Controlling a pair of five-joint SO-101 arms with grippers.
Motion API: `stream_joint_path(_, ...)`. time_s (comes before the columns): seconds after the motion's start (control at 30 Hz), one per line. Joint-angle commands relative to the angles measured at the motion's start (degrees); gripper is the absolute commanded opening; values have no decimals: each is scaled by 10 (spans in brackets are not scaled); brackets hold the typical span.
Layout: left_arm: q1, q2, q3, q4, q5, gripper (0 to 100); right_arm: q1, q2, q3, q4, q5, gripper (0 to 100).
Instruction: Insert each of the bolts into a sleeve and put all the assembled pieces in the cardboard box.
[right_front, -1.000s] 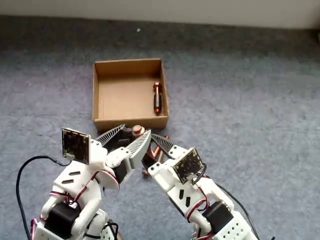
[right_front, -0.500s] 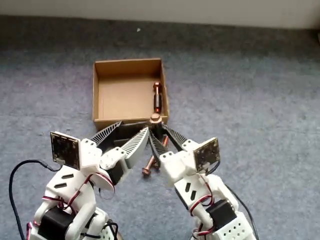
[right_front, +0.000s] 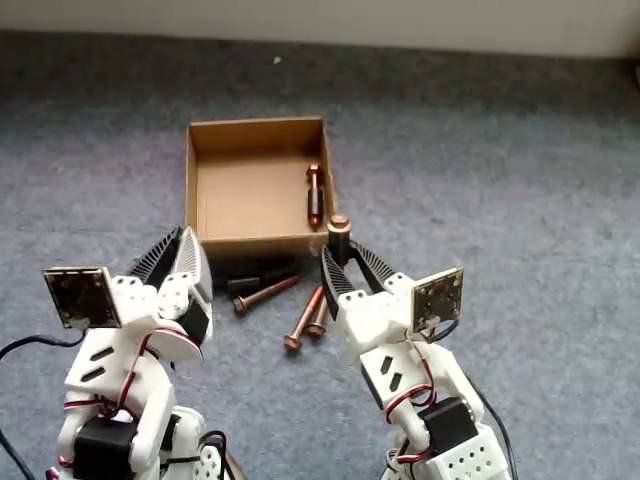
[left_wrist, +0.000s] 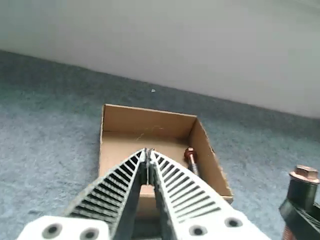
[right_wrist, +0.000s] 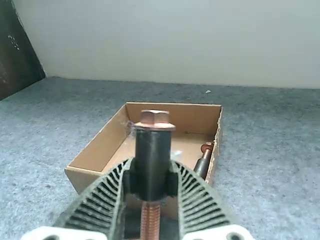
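My right gripper (right_front: 340, 256) (right_wrist: 151, 170) is shut on a black sleeve (right_front: 339, 241) (right_wrist: 150, 157) with a copper bolt through it, held upright just outside the near right corner of the cardboard box (right_front: 196, 190) (right_wrist: 95, 157) (left_wrist: 107, 137). One assembled piece (right_front: 315, 195) (right_wrist: 204, 161) (left_wrist: 190, 156) lies inside along the box's right wall. My left gripper (right_front: 186, 248) (left_wrist: 148, 152) is shut and empty, near the box's near left corner. Loose bolts (right_front: 266, 293) (right_front: 303, 319) lie on the carpet between the arms, with a black sleeve (right_front: 252, 274) beside them.
Grey carpet (right_front: 480, 200) stretches open to the right of the box and behind it. A pale wall (right_wrist: 200, 35) rises beyond the carpet. In the left wrist view the right gripper's held piece (left_wrist: 302, 189) shows off to one side.
The two grippers met at the box's front edge; the left one has since let go, shut and pulled back left. The right gripper now holds the assembled piece alone, slightly further right.
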Motion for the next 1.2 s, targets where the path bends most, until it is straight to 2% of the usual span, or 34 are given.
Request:
stream_joint_path(0.0, -44, -4, 16, 27, -2, 18, 7, -11, 65, 11, -7, 5)
stream_joint_path(0.1, -71, -4, 62, 32, -2, 5, 7, -11, 64, 33, -8, 5)
stream_joint_path(0.2, -88, -4, 116, 28, -2, 6, 7, -11, 50, 70, -42, 5)
stream_joint_path(0.4, -91, -4, 219, 27, -5, 6, 4, -10, -15, 101, -47, 5)
stream_joint_path(0.53, -92, -4, 234, 27, -6, 6, 4, 10, -41, 99, -41, 5)
stream_joint_path(0.93, -91, -3, 250, 25, -6, 6, 7, 341, -292, 97, -22, 5)
stream_joint_path(1.07, -93, -2, 265, -12, -6, 6, 7, 449, -370, 97, -22, 5)
stream_joint_path(1.17, -93, -2, 265, -13, -6, 6, 7, 520, -414, 60, -21, 5)
